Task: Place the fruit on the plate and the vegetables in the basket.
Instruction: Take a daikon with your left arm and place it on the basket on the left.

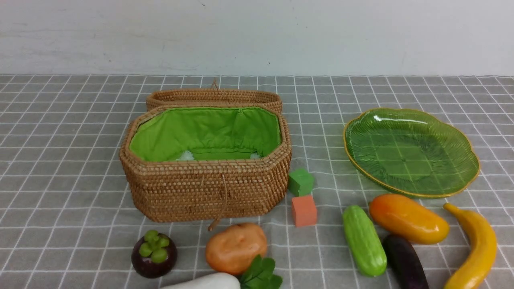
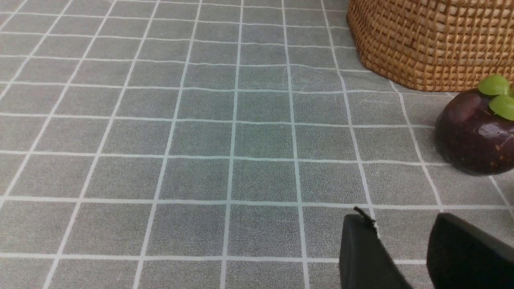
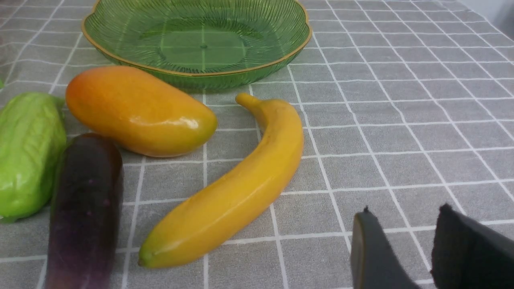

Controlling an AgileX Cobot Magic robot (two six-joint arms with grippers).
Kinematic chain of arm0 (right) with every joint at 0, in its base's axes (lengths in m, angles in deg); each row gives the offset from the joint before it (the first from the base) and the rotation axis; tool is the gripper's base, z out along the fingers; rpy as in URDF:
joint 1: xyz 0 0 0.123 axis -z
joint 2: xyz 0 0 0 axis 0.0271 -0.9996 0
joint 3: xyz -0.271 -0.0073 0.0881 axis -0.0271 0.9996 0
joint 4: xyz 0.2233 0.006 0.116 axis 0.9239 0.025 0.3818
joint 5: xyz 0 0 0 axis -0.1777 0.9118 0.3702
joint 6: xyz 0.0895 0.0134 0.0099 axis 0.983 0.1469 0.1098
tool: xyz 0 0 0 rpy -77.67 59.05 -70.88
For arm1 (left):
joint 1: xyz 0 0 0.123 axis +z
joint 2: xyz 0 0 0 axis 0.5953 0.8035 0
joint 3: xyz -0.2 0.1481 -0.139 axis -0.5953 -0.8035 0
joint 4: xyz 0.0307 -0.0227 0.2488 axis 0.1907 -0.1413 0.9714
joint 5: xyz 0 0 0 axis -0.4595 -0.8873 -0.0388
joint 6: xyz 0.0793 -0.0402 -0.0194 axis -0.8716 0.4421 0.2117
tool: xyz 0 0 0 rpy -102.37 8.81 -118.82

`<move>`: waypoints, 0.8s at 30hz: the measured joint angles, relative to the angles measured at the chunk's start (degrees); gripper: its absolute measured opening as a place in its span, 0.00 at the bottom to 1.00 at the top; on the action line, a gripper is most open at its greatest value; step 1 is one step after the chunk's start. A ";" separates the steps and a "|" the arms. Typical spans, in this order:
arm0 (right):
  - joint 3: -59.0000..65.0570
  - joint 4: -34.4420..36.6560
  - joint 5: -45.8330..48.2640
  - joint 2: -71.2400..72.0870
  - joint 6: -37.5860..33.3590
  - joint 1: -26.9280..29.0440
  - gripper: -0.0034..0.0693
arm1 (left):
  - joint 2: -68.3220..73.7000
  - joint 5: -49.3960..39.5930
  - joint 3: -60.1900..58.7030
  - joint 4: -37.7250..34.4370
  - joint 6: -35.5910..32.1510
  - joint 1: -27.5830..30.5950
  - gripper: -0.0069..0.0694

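The open wicker basket with green lining stands centre-left, and the green glass plate lies empty at the right. In front of the basket lie the mangosteen, potato and white radish. In front of the plate lie the cucumber, mango, eggplant and banana. My left gripper is open and empty over bare cloth, left of the mangosteen. My right gripper is open and empty, right of the banana. Neither gripper shows in the front view.
A small green cube and an orange cube sit between the basket and the cucumber. The basket's lid lies open behind it. A grey checked cloth covers the table, with a white wall at the back.
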 joint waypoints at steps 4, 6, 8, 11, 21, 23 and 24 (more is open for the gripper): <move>0.00 0.00 0.00 0.00 0.00 0.00 0.38 | 0.00 0.00 0.00 0.00 0.00 0.00 0.40; 0.00 0.00 0.00 0.00 0.00 0.00 0.38 | 0.00 0.00 0.00 0.00 0.00 0.00 0.40; 0.00 0.00 0.00 0.00 0.00 0.00 0.38 | 0.00 0.00 0.00 0.00 0.00 0.00 0.40; 0.00 0.00 0.00 0.00 0.00 0.00 0.38 | 0.00 0.00 0.00 0.00 0.00 0.00 0.40; 0.00 0.00 0.00 0.00 0.00 0.00 0.38 | 0.00 10.94 -0.50 4.97 -0.05 0.00 0.40; 0.00 0.00 0.00 0.00 0.00 0.00 0.38 | 0.00 15.46 -0.50 5.17 0.00 0.00 0.40; 0.00 0.00 0.00 0.00 0.00 0.00 0.38 | 0.00 15.90 -0.50 5.16 0.00 0.00 0.40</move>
